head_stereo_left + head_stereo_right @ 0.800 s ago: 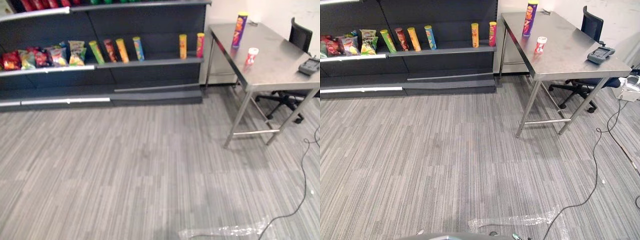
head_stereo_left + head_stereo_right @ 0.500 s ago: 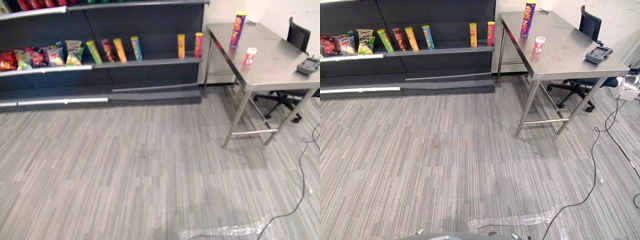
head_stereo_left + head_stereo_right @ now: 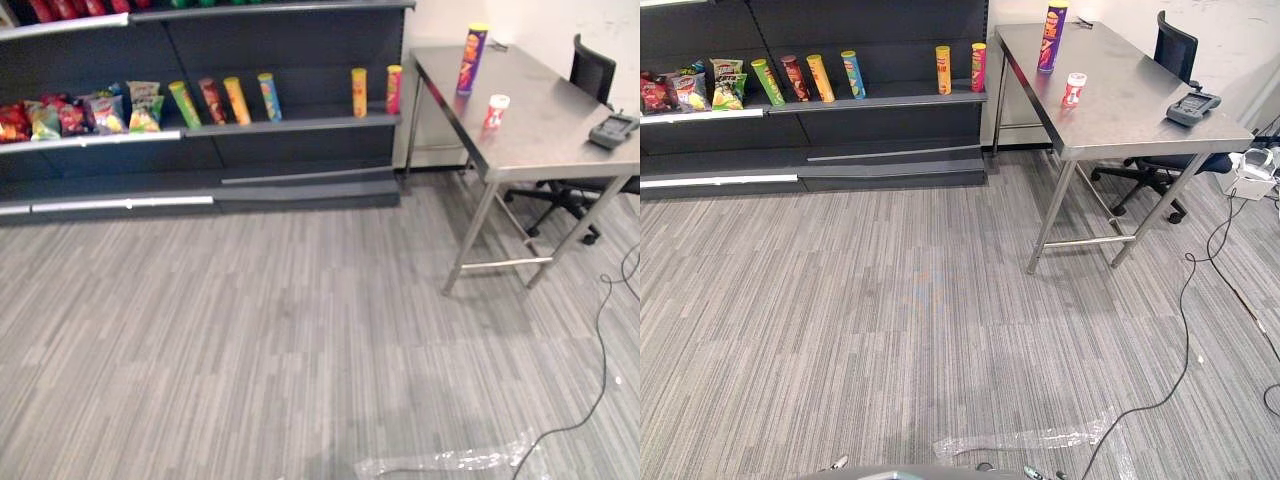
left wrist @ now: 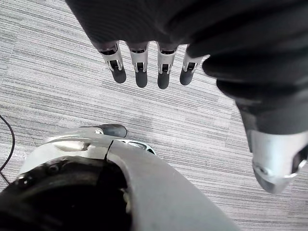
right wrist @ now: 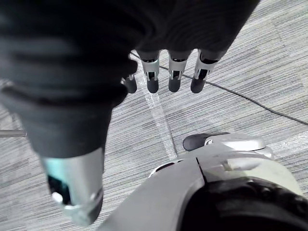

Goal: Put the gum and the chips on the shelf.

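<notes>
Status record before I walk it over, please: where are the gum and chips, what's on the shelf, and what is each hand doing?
chips: tall purple can, upright at the table's far end
gum: small red-and-white tub, upright on the table, nearer than the chips, apart from them
table: steel, right of the shelf; dark device on it
shelf: dark; middle level holds cans and snack bags
left hand: open, empty, over the floor
right hand: open, empty, over the floor
progress: neither item picked up yet
</notes>
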